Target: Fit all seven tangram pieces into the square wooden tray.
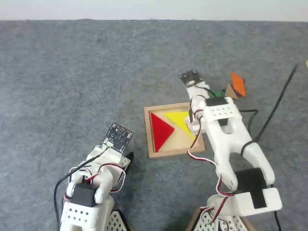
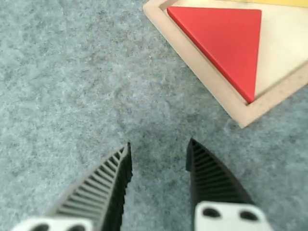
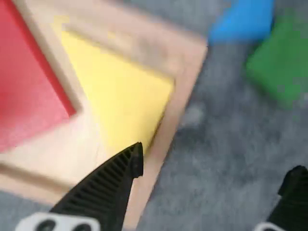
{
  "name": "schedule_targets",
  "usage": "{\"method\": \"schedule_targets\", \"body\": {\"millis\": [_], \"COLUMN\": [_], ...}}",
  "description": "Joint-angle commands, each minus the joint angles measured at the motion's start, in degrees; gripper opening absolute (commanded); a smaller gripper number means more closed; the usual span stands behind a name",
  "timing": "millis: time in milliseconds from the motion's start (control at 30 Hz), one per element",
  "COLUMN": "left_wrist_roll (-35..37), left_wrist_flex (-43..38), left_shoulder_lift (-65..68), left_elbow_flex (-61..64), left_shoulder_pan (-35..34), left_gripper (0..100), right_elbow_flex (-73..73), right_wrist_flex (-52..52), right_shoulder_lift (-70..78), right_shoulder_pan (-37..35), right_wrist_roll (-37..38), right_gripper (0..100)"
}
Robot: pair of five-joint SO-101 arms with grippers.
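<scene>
The right fingers (image 3: 108, 185) stand wide apart and hold nothing, with one tip over the tray (image 3: 190, 82) rim beside the yellow triangle (image 3: 115, 106). The left fingers (image 2: 211, 178) are also open and empty, over bare counter (image 2: 62, 72) just off the tray corner nearest the red triangle (image 2: 226, 43). Both triangles lie inside the tray.

The pieces look thin, stiff and light, with smooth faces likely to slide, so pinching across opposite edges seems best.

The right wrist view gives a blue piece (image 3: 243, 21) and a green piece (image 3: 281, 62) outside the tray. The high view adds an orange piece (image 1: 237, 84) and a brown piece (image 1: 231, 91) farther from it.
</scene>
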Motion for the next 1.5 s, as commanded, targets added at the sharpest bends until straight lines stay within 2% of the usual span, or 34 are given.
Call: {"method": "schedule_targets", "body": {"millis": [0, 133, 400, 700, 900, 1133, 1467], "left_wrist_roll": [0.44, 0.44, 0.44, 0.44, 0.44, 0.44, 0.44], "left_wrist_flex": [0.35, 0.35, 0.35, 0.35, 0.35, 0.35, 0.35], "left_shoulder_lift": [-1.14, -1.14, -1.14, -1.14, -1.14, -1.14, -1.14], "left_elbow_flex": [-0.75, -0.75, -0.75, -0.75, -0.75, -0.75, -0.75], "left_shoulder_pan": [0.35, 0.35, 0.35, 0.35, 0.35, 0.35, 0.35], "left_gripper": [18, 18, 18, 18, 18, 18, 18], "right_elbow_flex": [-1.93, -7.74, -21.19, -18.46, -18.02, -18.11, -10.11], "right_wrist_flex": [-4.70, -2.51, 4.79, 7.43, 2.15, 4.35, 3.65], "right_shoulder_lift": [2.68, 10.33, 22.46, 14.90, 12.35, 11.74, 1.10], "right_shoulder_pan": [-1.19, -2.68, -3.65, -5.93, -6.90, -8.57, -10.33], "right_wrist_roll": [6.15, 12.22, 12.13, 9.76, 3.52, 2.99, 2.99], "right_gripper": [44.2, 44.2, 44.1, 44.1, 44.1, 44.1, 44.1]}}
